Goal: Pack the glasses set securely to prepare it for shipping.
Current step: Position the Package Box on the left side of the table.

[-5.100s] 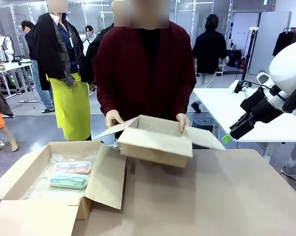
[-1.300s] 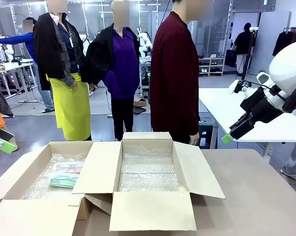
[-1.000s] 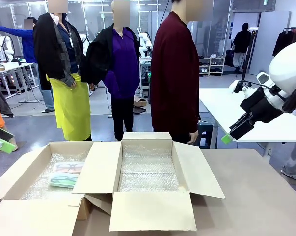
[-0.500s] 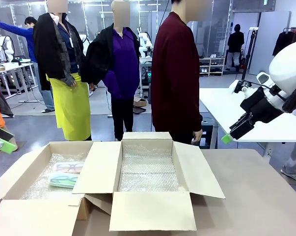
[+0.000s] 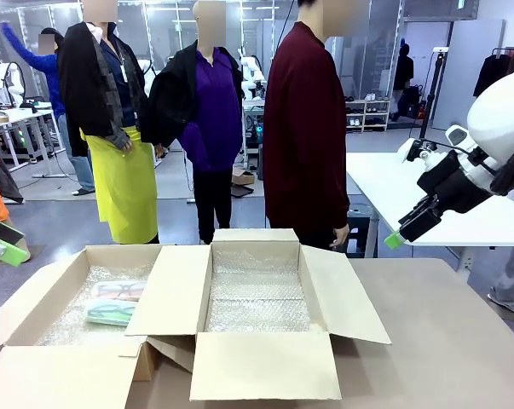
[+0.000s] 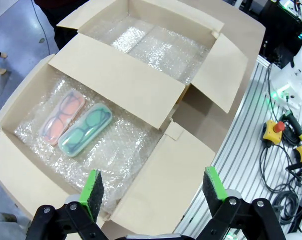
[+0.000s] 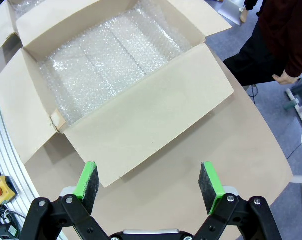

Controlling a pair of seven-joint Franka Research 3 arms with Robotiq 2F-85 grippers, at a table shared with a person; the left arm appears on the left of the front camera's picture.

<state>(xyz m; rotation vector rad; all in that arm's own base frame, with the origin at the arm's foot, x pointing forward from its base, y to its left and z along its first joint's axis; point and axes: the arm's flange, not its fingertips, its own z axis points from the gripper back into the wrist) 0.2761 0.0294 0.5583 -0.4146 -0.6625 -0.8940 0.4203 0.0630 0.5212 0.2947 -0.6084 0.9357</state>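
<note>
While both end effectors hang spread and empty above the surface (image 5: 461, 341), the glasses set lies ahead of and below the left end effector (image 6: 152, 189): the pink case (image 6: 63, 116) and the mint case (image 6: 85, 129) side by side, touching, on bubble wrap in the left box (image 6: 30, 175); below the right end effector (image 7: 147, 184) sits the lined second box (image 7: 156, 125); probably best to descend squarely, pinching one case across its narrow width, clear of the flap.

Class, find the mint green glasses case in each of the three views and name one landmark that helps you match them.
Front view: mint green case lower left, inside the left box.
Left wrist view: left of centre, beside the pink case.
Right wrist view: not in it.
Shared landmark: the bubble-wrap-lined second box.
</note>
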